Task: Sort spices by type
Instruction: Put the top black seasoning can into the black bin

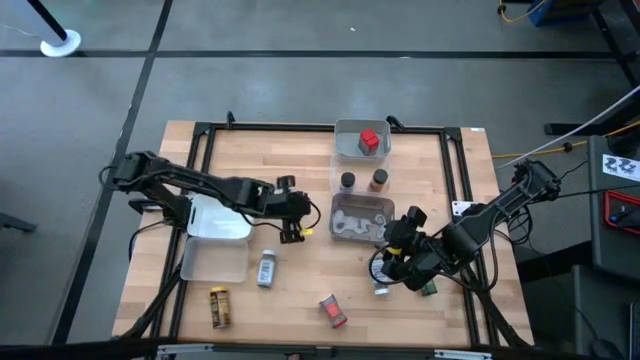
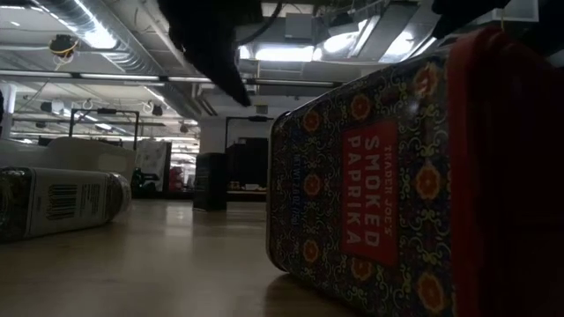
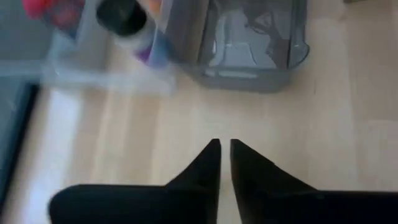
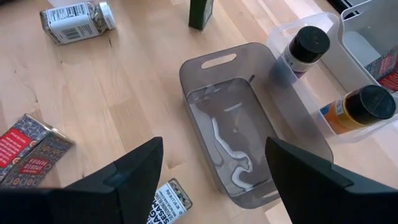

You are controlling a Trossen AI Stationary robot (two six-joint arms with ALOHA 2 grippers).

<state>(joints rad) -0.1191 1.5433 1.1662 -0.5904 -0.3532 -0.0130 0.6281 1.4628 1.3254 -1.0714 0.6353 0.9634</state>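
High view has the right gripper (image 1: 398, 252) hanging with its fingers spread wide and holding nothing, just off the near corner of the grey tray (image 1: 361, 217). A silver-grey jar (image 1: 381, 289) lies right under it. Left gripper (image 1: 297, 228) sits pinched together, empty, across that tray from the right one.

wooden table (image 1: 300, 290), clear trays (image 1: 358, 218)

Bare wood between left gripper (image 1: 297, 232) and grey tray (image 1: 345, 208), clear tray (image 1: 215, 262) behind it, right gripper (image 1: 388, 268) crowding grey tray's near corner.
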